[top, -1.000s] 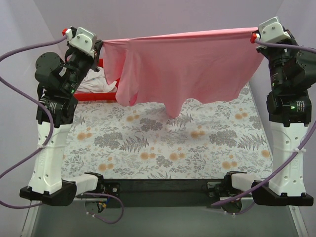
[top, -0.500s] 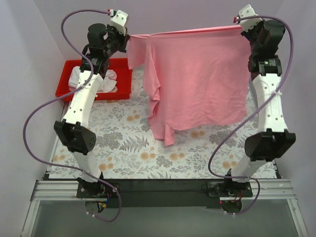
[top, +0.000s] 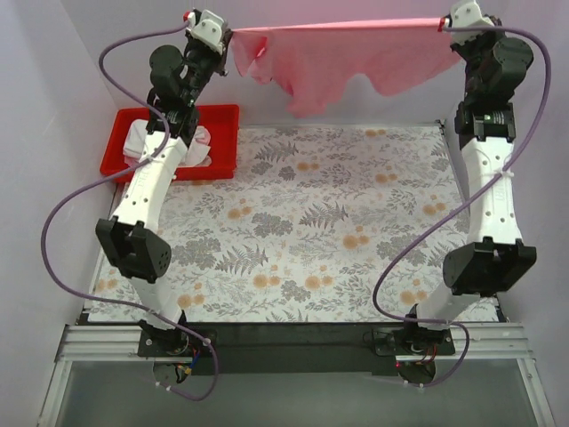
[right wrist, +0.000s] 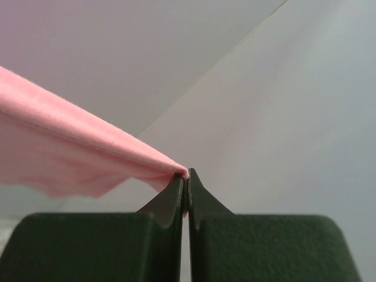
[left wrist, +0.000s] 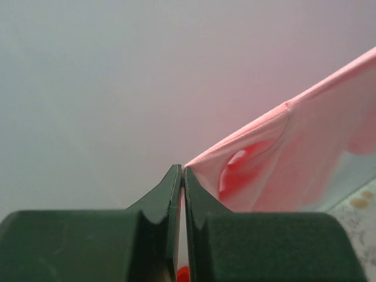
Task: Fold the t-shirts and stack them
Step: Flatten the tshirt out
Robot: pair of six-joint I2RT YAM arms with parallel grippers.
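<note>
The pink t-shirt (top: 338, 55) is stretched taut by its top edge high at the back, between both raised arms. Its body billows toward the back wall, off the table. My left gripper (top: 230, 34) is shut on the shirt's left corner. In the left wrist view the jaws (left wrist: 183, 171) pinch pink cloth (left wrist: 294, 158) that runs off to the right. My right gripper (top: 444, 24) is shut on the right corner. In the right wrist view its tips (right wrist: 187, 174) clamp the cloth (right wrist: 70, 150), which trails left. A white t-shirt (top: 147, 142) lies crumpled in the red bin (top: 209, 111).
The red bin stands at the back left of the floral table cover (top: 311, 231), under the left arm. Purple cables (top: 67, 200) loop beside both arms. White walls close in behind and at the sides.
Both arms have extended back and slightly down. The pink t-shirt, hanging down over the table half a second ago, has swung up toward the back wall. Both grips are unchanged.
</note>
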